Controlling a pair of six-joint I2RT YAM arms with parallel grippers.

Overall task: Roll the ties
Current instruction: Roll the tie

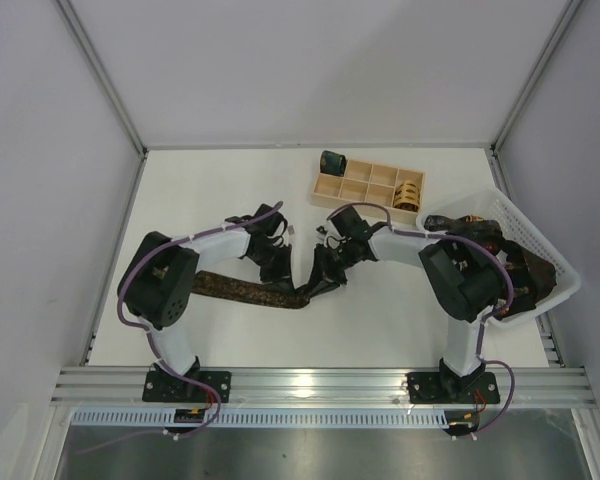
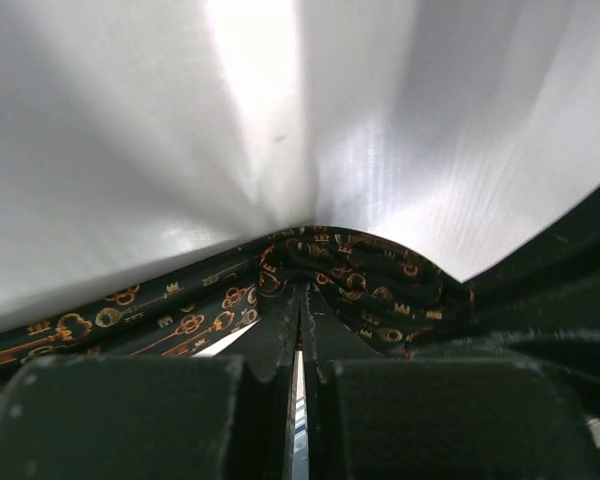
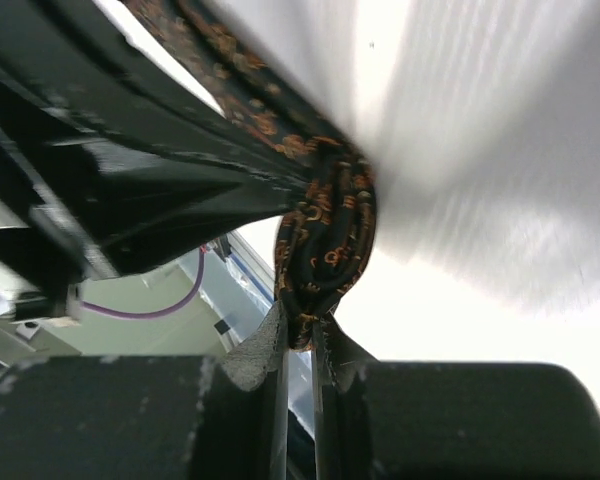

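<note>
Tie (image 1: 242, 288), near side of tray (image 1: 327, 197), pinched at fold by left gripper (image 2: 300, 295) and right gripper (image 3: 300, 328); rolling barely begun, next likely needs fold turned over tightly.

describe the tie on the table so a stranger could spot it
On the white table, look near the front, left of centre. A dark tie lies stretched out there; the others are coiled at the tray or heaped in the basket.

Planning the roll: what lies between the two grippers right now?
The folded end of the patterned tie, pinched by the left gripper and right gripper; seen in the top and wrist views.
</note>
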